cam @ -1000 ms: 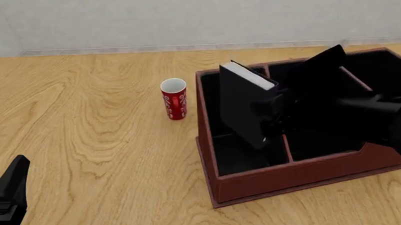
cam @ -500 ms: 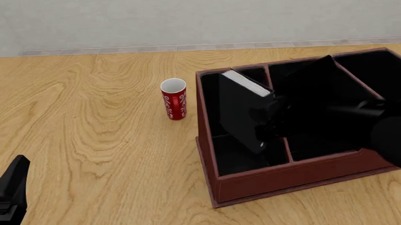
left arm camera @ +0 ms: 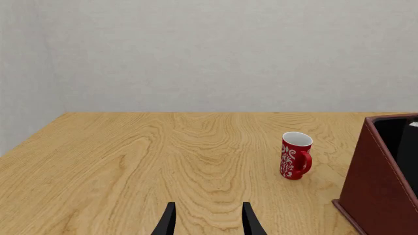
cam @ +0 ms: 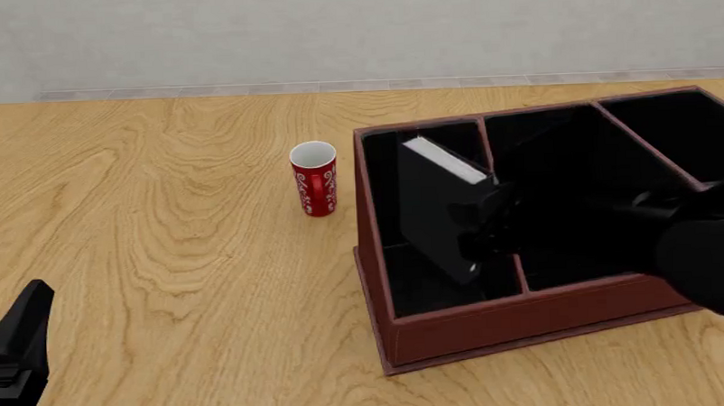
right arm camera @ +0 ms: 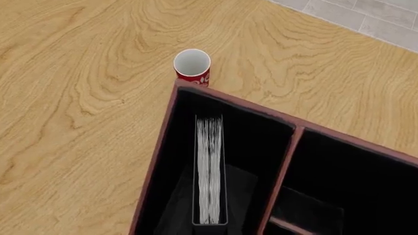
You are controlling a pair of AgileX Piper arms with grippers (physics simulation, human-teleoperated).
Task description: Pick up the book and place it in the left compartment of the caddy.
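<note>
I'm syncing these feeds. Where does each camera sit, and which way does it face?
Front: fixed above the arms' side, facing forward and down at caddy, book; both arms show.
Left wrist: behind the left claw, facing across the table at the mug.
Right wrist: looking down onto the book.
All three share mug and caddy.

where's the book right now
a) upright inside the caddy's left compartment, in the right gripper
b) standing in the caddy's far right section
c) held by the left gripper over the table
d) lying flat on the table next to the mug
a: the book stands on edge inside the left compartment of the caddy, its white page edges facing up in the right wrist view, with the right gripper at it.
</note>
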